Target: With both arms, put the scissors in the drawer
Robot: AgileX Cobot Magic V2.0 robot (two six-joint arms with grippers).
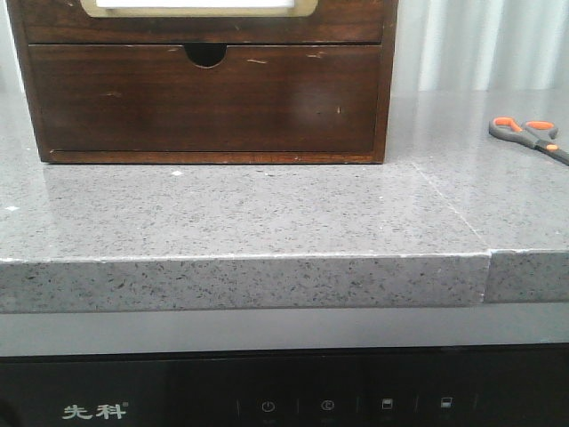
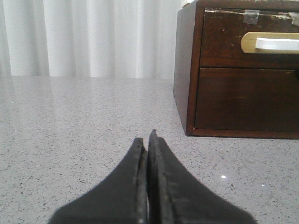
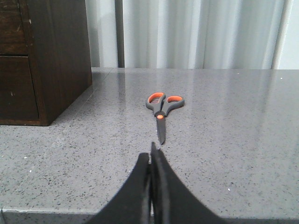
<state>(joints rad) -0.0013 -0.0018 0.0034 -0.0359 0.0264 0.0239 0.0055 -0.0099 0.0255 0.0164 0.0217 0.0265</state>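
1. We see the scissors (image 1: 531, 137) lying flat on the grey speckled desk (image 1: 267, 222) at the far right of the front view, well apart from the wooden cabinet (image 1: 209, 98) that stands at the far left-centre.
2. In the right wrist view the scissors (image 3: 162, 110) lie closed, their orange-lined loops away from the camera and the dark blades pointing back toward our right claw (image 3: 152, 154).
3. We find the right claw clenched, its two dark fingers (image 3: 163, 186) pressed together with nothing between them; the blade tip is near the claw's tips but apart from them.
4. Our left claw (image 2: 147, 140) is also clenched and empty, its fingers (image 2: 168, 186) meeting along a thin seam above the bare desk (image 2: 70, 140).
5. The drawer (image 2: 250, 39) with the white bar handle (image 2: 275, 43) on a gold plate is the upper one of the cabinet (image 2: 187, 70); in the left wrist view it sits flush with the cabinet front, so we take it as shut. Only its lower edge and handle (image 1: 197, 5) show at the top of the front view.
6. Below it is a plain dark drawer with a semicircular notch (image 1: 206, 55), likewise flush.
7. Pale pleated curtains (image 3: 196, 32) hang behind the desk, and a dark appliance panel (image 1: 284, 391) with white markings runs under the desk's near edge.
8. Neither claw appears in the front view.
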